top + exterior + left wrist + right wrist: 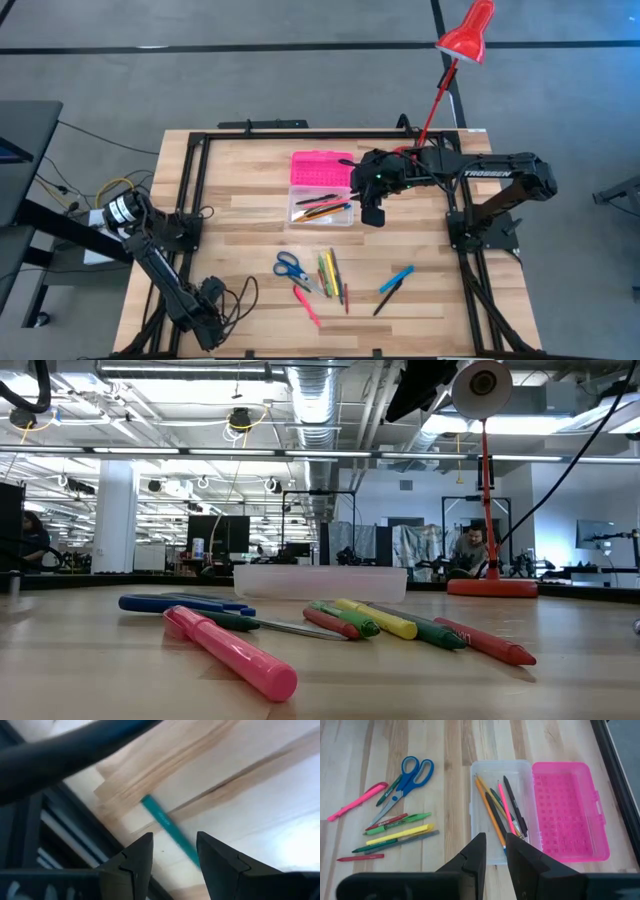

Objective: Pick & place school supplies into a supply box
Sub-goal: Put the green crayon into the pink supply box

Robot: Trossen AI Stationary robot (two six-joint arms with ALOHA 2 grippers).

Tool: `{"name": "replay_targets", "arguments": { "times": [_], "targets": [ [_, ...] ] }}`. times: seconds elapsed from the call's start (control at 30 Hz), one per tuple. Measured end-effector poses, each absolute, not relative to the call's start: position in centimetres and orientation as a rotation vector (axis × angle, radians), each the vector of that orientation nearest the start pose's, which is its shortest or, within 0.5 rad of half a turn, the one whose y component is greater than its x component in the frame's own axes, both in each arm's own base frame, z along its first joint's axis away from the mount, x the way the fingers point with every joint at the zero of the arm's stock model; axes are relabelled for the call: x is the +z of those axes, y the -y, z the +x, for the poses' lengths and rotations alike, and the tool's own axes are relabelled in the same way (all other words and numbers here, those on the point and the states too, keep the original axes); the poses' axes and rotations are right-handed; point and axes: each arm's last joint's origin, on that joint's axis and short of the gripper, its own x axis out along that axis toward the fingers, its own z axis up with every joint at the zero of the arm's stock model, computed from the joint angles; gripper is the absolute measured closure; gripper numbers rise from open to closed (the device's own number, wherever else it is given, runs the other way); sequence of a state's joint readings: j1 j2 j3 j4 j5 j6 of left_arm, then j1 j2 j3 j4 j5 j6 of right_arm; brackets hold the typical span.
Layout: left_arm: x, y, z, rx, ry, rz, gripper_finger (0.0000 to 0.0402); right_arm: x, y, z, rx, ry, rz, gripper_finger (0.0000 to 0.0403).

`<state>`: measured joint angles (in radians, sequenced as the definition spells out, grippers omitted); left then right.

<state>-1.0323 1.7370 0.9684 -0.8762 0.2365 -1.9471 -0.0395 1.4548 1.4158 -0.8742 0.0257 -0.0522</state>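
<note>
Clear plastic pencil box [492, 810] w/ bright pink hinged lid [568, 810] lies open, lid flat beside base; orange, pink, black pens inside. Blue-handled scissors [407, 777], pink highlighter [356, 801], yellow/green/red markers [395, 834] lie loose on worktop nearby.
</note>
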Motion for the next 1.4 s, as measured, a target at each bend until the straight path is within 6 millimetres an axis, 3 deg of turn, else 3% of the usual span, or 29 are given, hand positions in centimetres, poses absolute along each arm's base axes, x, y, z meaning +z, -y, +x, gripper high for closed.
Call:
{"name": "replay_targets", "arguments": {
  "times": [0.27,0.53,0.77,0.9,1.2,1.4],
  "targets": [
    [13.9,24.8,14.3,0.703,-1.578,-0.799,0.0254,34.0,1.2,29.5,-0.035,-0.915,-0.046,0.0336],
    [14.0,25.0,14.1,0.637,-1.598,-0.758,0.0255,34.0,1.3,29.6,-0.034,-0.906,-0.050,0.0336],
    [14.5,25.3,14.8,0.457,-1.714,-0.677,0.0274,33.9,1.3,30.1,-0.034,-0.886,-0.053,0.0336],
    [15.1,25.5,15.0,0.369,-1.800,-0.631,0.0282,33.3,1.3,30.6,-0.032,-0.909,-0.051,0.0336],
    [15.3,24.4,14.0,0.351,-1.938,-0.448,0.0297,31.1,1.0,32.2,0.016,-0.981,-0.030,0.0336],
    [14.2,23.4,13.5,0.330,-1.933,-0.369,0.0304,29.8,0.3,33.3,0.056,-1.009,-0.029,0.0336]
  ]
}}
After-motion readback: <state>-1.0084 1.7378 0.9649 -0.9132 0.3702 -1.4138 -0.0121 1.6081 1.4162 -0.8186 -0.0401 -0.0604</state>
